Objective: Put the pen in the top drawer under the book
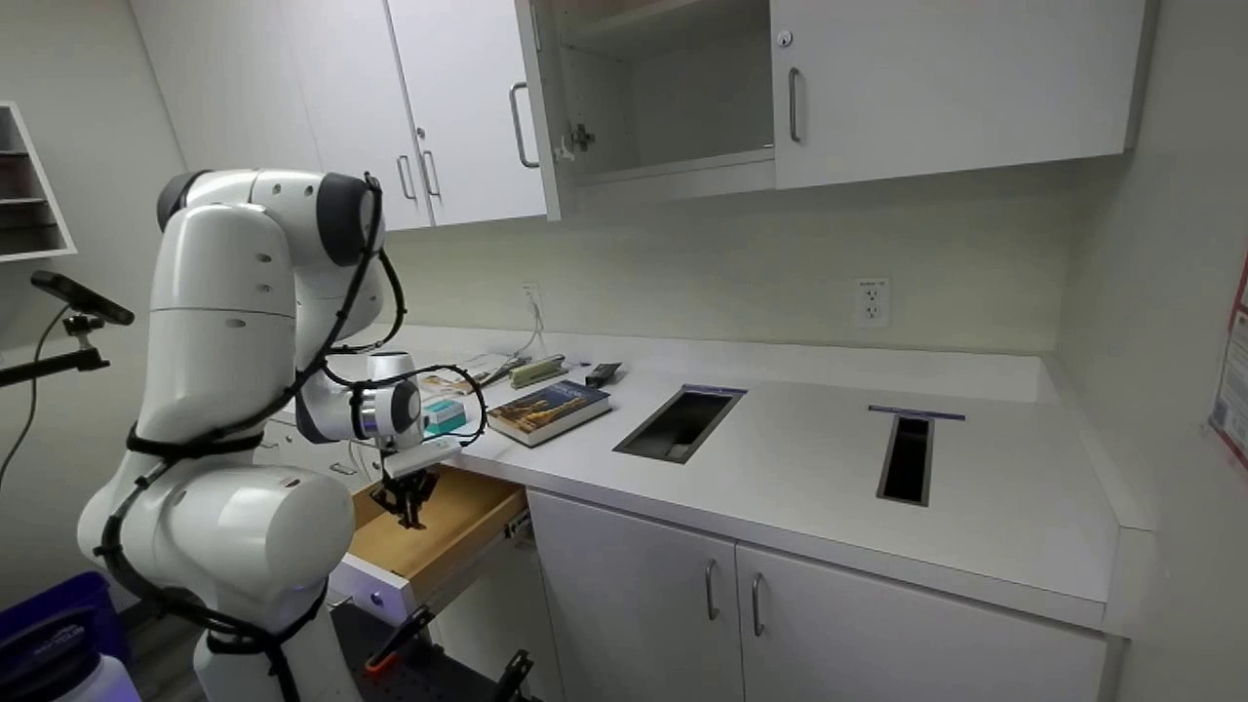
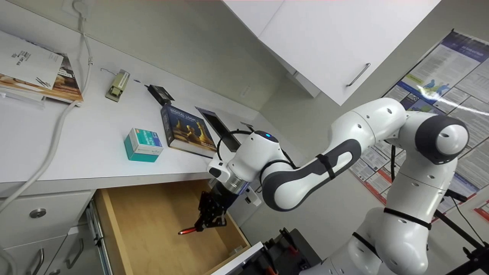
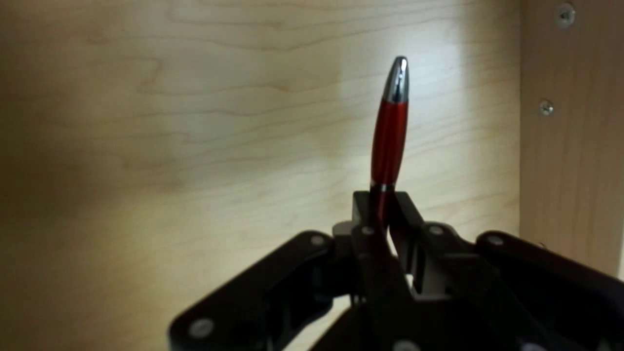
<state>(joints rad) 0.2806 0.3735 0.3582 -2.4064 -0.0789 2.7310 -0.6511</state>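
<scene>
The top drawer is pulled open, with a pale wood box and a white front. It also shows in an exterior view, and its floor fills the wrist view. My gripper points down over the drawer; it also shows in an exterior view. In the wrist view my gripper is shut on a red pen with a silver tip. The pen sticks out over the drawer floor; I cannot tell whether it touches. The book, dark blue with golden pieces, lies on the counter above the drawer.
A teal and white box stands beside the book near the counter's edge. A green stapler-like object, a black object and magazines lie further along the counter. A white cable runs across it. The drawer's side wall is near my gripper.
</scene>
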